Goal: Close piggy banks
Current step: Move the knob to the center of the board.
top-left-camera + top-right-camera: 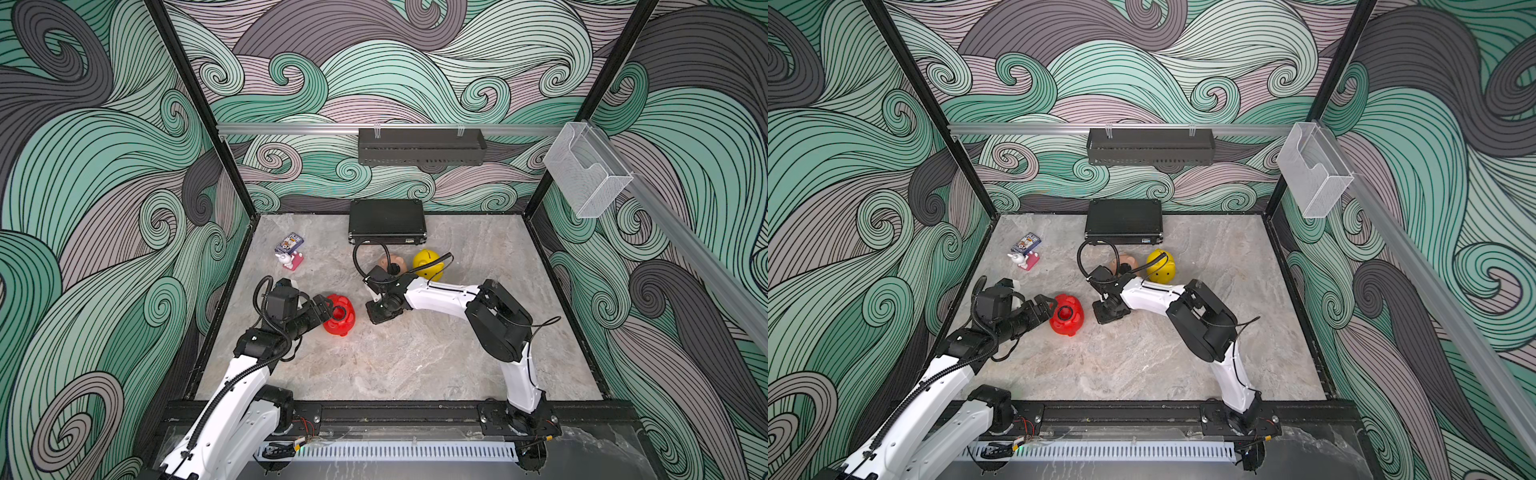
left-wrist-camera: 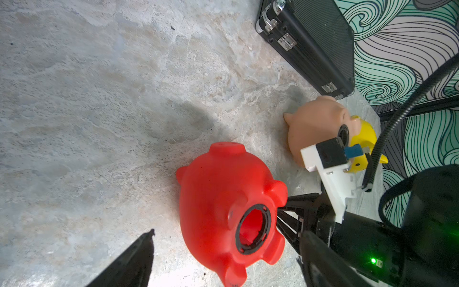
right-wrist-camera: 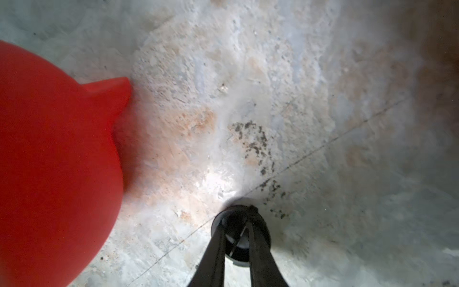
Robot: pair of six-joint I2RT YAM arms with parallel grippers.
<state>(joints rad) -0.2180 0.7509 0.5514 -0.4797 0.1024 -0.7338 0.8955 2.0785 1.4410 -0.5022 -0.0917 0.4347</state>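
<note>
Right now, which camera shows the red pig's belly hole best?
The left wrist view: the red piggy bank lies close, its belly hole facing the lens, black-ringed and open. Both top views show the hole small and far. The right wrist view shows only the pig's red flank, no hole.

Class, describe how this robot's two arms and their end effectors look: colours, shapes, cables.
The left arm and right arm have white links between black joint housings. A black corrugated hose loops at each wrist; thin black wires run along the right arm. The left end effector and right end effector are black, with slim tapering fingers.
</note>
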